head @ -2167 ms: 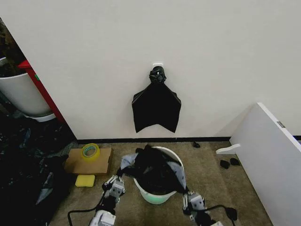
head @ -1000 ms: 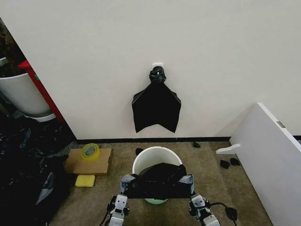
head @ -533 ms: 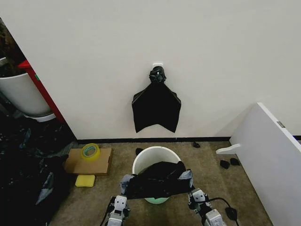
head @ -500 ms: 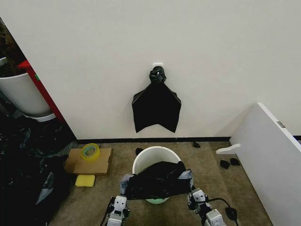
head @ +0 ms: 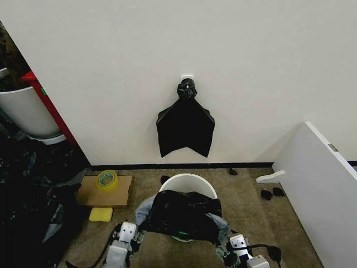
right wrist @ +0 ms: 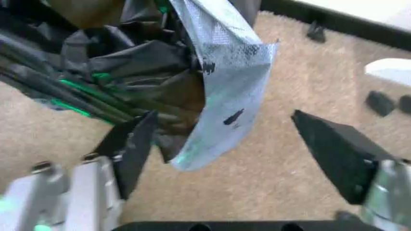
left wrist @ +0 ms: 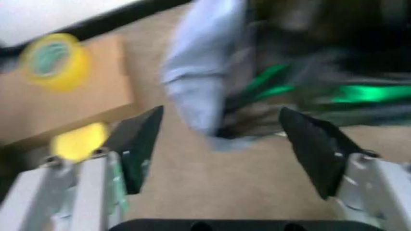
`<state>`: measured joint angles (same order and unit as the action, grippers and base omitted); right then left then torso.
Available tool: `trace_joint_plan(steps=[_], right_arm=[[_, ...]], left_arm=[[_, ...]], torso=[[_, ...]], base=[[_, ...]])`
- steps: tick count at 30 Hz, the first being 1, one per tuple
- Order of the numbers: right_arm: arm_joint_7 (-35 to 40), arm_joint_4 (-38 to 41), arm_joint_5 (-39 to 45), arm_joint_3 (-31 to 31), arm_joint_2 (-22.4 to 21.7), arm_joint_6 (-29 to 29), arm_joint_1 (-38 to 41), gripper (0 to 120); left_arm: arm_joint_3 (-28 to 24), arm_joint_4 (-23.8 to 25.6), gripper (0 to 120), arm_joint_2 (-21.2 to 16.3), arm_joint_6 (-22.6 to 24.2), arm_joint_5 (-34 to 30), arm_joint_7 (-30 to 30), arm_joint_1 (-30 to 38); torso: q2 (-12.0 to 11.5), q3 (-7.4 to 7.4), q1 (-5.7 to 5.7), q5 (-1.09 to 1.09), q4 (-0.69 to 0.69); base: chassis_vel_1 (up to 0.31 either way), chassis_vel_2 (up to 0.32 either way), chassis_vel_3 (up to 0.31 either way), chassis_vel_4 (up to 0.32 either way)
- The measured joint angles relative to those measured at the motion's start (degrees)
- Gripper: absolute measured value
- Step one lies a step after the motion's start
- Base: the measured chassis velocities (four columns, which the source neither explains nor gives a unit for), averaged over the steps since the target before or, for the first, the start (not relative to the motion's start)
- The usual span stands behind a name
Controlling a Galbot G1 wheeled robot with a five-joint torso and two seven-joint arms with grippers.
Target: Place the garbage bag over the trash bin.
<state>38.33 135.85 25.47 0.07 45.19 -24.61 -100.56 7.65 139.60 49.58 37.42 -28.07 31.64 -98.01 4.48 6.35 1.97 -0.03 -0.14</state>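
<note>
Garbage bag [head: 184, 215]: black, draped across the near rim of the trash bin [head: 188, 181] at picture centre, greyish corners hanging at 8 and 4 o'clock. Left gripper [left wrist: 222, 144]: jaws wide, bag corner between them (untouched). Right gripper [right wrist: 224, 144]: jaws wide, likewise. Tape roll [head: 107, 178]: at 9 o'clock, on cardboard [head: 89, 195].

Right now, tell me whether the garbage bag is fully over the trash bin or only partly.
Only partly. The garbage bag drapes the near side of the trash bin; its far rim is bare white. Both claws, left and right, are open.
</note>
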Motion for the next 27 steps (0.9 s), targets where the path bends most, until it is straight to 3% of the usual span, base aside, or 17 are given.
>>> trace_joint_plan(steps=[1,5,6,10,11,14,15,17,18,19,21,22,23,27], right_arm=[[0.0,0.0,0.0,0.0,0.0,0.0,0.0,82],[-1.6,0.8,-4.5,1.6,-0.2,2.8,-0.7,98],[-1.6,0.8,-4.5,1.6,-0.2,2.8,-0.7,98],[-10.5,-1.0,-9.5,4.8,-0.2,17.7,0.0,100],[-10.5,-1.0,-9.5,4.8,-0.2,17.7,0.0,100],[-22.7,-5.6,-7.3,9.3,0.1,29.1,4.5,100],[-22.7,-5.6,-7.3,9.3,0.1,29.1,4.5,100],[-35.0,-11.3,-1.4,11.8,0.1,34.7,10.6,100],[-35.0,-11.3,-1.4,11.8,0.1,34.7,10.6,100],[-40.4,-14.6,2.1,12.2,0.1,36.0,14.8,100],[-44.7,-18.5,7.4,11.5,0.2,34.2,21.1,100],[-45.1,-20.8,11.8,10.4,0.5,28.5,26.0,100],[-45.1,-20.8,11.8,10.4,0.5,28.5,26.0,100],[-42.4,-26.9,18.7,7.2,3.0,6.6,38.8,100]], left_arm=[[0.0,0.0,78,0.0,0.0,0.0,0.0,0.0],[1.1,3.8,95,-1.3,4.8,-1.1,-13.1,-0.1],[1.1,3.8,95,-1.3,4.8,-1.1,-13.1,-0.1],[4.6,4.1,100,-0.8,5.2,-1.2,-21.4,3.0],[4.6,4.1,100,-0.8,5.2,-1.2,-21.4,3.0],[10.4,3.5,100,0.4,5.2,-3.1,-27.0,6.1],[10.4,3.5,100,0.4,5.2,-3.1,-27.0,6.1],[14.5,2.1,100,1.8,5.1,-6.2,-28.5,10.3],[14.5,2.1,100,1.8,5.1,-6.2,-28.5,10.3],[16.2,1.2,100,2.6,5.0,-7.5,-29.2,12.3],[17.8,-0.7,100,3.4,3.6,-8.0,-30.4,14.5],[18.4,-2.8,100,4.1,1.2,-7.3,-31.2,15.9],[18.4,-2.8,100,4.1,1.2,-7.3,-31.2,15.9],[18.5,-9.3,100,8.4,-6.3,-2.7,-32.0,18.6]], torso=[[0.0,0.0,0.0,0.0,0.0],[0.0,0.0,0.0,0.01,0.0],[0.0,0.0,0.0,0.01,0.0],[0.0,0.0,0.0,-0.01,-0.01],[0.0,0.0,0.0,-0.01,-0.01],[0.0,0.0,0.0,0.01,0.0],[0.0,0.0,0.0,0.01,0.0],[0.0,0.01,0.0,0.0,-0.01],[0.0,0.01,0.0,0.0,-0.01],[0.0,0.01,0.01,0.01,-0.01],[0.0,0.01,0.01,0.03,0.0],[0.0,0.01,0.01,0.02,0.0],[0.0,0.01,0.01,0.02,0.0],[0.0,0.02,0.02,-0.05,0.01]], base=[[0.0,0.0,0.0,0.0],[0.0,0.0,0.0,0.0],[0.0,0.0,0.0,0.0],[0.0,0.0,0.0,0.0],[0.0,0.0,0.0,0.0],[0.0,0.0,0.0,0.0],[0.0,0.0,0.0,0.0],[0.0,0.0,0.0,0.0],[0.0,0.0,0.0,0.0],[0.0,0.0,0.0,0.0],[0.0,0.0,0.0,0.0],[0.0,0.0,0.0,0.0],[0.0,0.0,0.0,0.0],[0.0,0.0,0.0,0.0]])
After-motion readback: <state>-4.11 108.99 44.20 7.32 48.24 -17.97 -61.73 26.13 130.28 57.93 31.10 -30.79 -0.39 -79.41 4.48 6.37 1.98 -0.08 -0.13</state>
